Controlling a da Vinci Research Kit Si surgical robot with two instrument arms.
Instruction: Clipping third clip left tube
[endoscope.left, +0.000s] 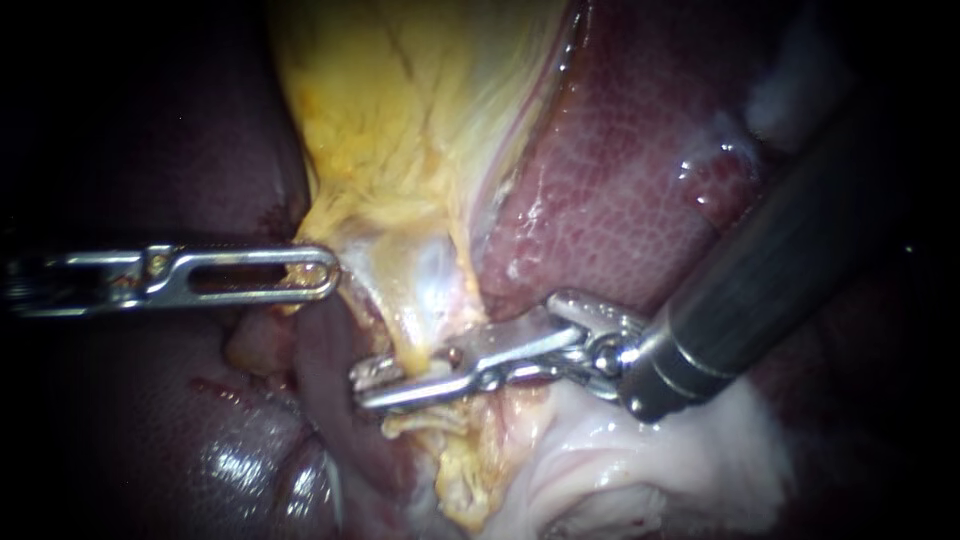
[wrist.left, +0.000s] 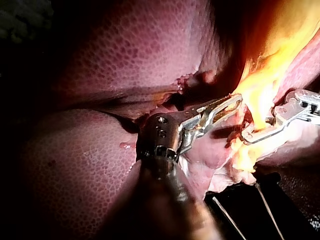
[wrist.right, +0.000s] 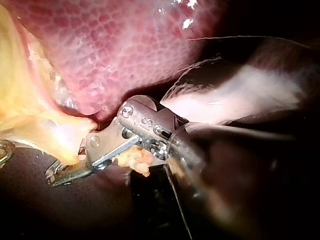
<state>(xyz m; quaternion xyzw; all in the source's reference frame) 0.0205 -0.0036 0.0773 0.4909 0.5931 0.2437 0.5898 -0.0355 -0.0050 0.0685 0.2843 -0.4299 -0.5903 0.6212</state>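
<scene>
Now your left instrument (endoscope.left: 318, 272) clenches the gallbladder's (endoscope.left: 400, 120) yellow edge in its jaws, while your right instrument (endoscope.left: 372, 385) has its jaws clamped across the tube (endoscope.left: 418, 352).

Glossy liver (endoscope.left: 620, 170) — shiny metal right instrument (endoscope.left: 365, 385)

Light is narrow and centred; the endoscope view's edges fall to black. Liver (endoscope.left: 640, 180) behind: mottled red-brown, wet glints. Left wrist view: hard yellow-orange glare, black surface (wrist.left: 250, 212) beside the tissue, thin pale lines (wrist.left: 265, 210) across it.
</scene>
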